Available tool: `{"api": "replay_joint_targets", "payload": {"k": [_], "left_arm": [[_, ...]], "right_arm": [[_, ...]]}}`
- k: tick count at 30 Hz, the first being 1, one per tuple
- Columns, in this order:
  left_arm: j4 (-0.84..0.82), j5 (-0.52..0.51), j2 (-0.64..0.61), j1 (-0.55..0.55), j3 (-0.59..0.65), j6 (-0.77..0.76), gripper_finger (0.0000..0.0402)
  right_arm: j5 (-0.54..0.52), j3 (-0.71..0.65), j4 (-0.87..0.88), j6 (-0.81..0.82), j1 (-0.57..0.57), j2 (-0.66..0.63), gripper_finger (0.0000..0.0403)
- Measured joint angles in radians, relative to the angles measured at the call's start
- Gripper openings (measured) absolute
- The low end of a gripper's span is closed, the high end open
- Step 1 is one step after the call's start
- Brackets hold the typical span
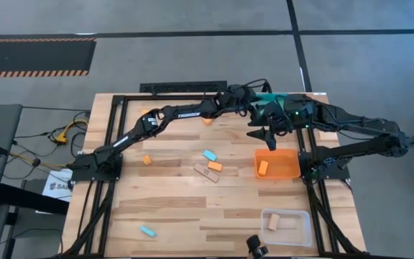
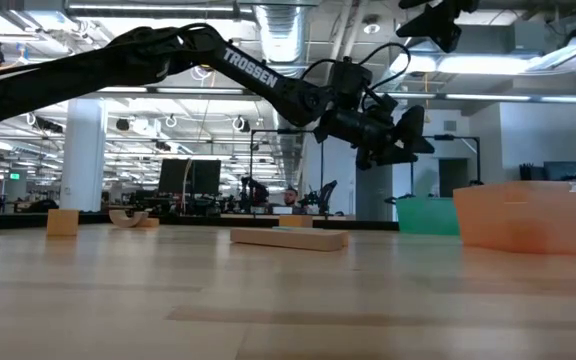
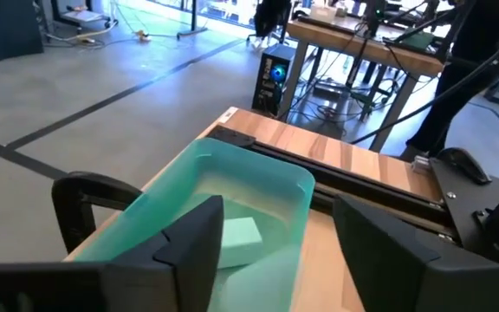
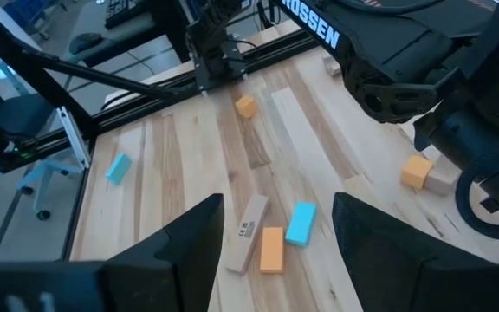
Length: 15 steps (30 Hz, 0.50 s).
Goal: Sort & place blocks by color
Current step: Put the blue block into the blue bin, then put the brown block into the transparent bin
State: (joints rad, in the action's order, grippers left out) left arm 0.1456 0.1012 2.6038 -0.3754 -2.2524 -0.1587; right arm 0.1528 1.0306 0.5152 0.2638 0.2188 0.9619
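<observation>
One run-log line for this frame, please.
left gripper: open over teal plastic bin, light blue block inside | right gripper: open above table | small orange block in orange bin

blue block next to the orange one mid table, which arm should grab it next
Probably right. Its open gripper looks straight down at the blue block, just ahead of the jaws. The left gripper, also open, is over the teal bin at the table's far edge.

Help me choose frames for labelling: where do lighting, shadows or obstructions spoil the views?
High view: even light, faint arm shadows on the table, the arms cover most of the teal bin. Low view: ceiling lights leave the left gripper a dark silhouette. Left wrist view: its open fingers mask part of the teal bin. Right wrist view: right gripper open, blocks evenly lit.
</observation>
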Motion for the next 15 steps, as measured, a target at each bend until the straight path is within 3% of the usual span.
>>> {"api": "replay_joint_targets", "payload": {"k": [9, 15], "left_arm": [[-0.009, 0.004, 0.000, -0.014, -0.001, -0.011, 0.0235], [-0.218, 0.067, 0.000, -0.022, -0.086, 0.003, 0.0236]], "right_arm": [[0.003, 0.000, 0.000, 0.000, 0.000, 0.000, 0.0240], [0.003, 0.000, 0.000, -0.001, 0.000, 0.000, 0.0240]]}}
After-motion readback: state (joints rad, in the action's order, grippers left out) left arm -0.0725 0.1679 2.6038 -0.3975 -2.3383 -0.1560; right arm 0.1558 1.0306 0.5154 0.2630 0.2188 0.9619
